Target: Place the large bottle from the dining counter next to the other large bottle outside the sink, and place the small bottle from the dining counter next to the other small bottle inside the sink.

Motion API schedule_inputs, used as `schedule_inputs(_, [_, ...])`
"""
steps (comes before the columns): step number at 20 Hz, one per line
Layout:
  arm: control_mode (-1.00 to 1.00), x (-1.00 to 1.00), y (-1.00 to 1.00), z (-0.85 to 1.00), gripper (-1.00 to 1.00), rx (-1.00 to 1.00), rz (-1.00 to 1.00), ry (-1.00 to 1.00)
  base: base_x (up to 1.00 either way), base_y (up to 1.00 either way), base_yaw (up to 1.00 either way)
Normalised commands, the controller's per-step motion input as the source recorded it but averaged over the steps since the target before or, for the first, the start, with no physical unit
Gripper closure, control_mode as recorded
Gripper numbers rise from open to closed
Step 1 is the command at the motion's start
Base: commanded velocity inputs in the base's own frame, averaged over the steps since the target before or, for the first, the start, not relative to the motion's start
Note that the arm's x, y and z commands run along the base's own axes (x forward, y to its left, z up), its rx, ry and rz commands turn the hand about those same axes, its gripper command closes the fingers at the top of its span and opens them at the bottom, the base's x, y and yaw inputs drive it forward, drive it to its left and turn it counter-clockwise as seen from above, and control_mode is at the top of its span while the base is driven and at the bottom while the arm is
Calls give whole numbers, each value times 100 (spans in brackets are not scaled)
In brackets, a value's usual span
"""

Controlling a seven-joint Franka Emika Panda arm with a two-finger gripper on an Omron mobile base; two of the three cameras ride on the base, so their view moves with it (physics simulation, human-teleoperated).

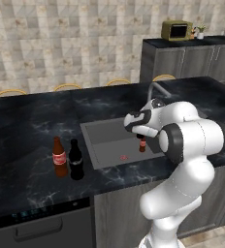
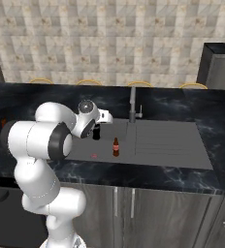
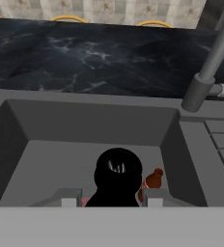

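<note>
The gripper (image 3: 112, 200) hangs over the grey sink basin (image 3: 46, 159), its 2 fingers clamped on the short near-black bottle (image 3: 118, 176). A small brown red-labelled bottle (image 3: 151, 182) stands just beside it in the basin.

You'll find the small bottle (image 3: 118, 176) between the jaws — short, near-black, upright, over the sink basin (image 3: 46, 159). The other small bottle (image 1: 142, 144), brown with a red label, stands just beside it. Well apart on the tabletop (image 1: 22, 160) stand the large bottle (image 1: 75, 160) and the other large bottle (image 1: 59, 157) — side by side.
</note>
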Motion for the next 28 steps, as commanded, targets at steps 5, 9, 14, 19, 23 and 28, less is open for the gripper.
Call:
schedule_inputs(5, [-100,1,0,-3,100,0,0,0,4,0,0])
schedule_inputs(9, [-100,0,4,-7,100,0,0,0,0,0,0])
schedule_inputs(14, [-100,1,12,-11,100,0,0,0,0,0,0])
schedule_inputs(19, [-100,9,6,-13,100,2,0,0,0,0,0])
schedule_inputs(23, [-100,32,0,-19,100,5,0,0,0,0,0])
schedule_inputs(28, [-100,45,5,-30,100,6,3,0,0,0,0])
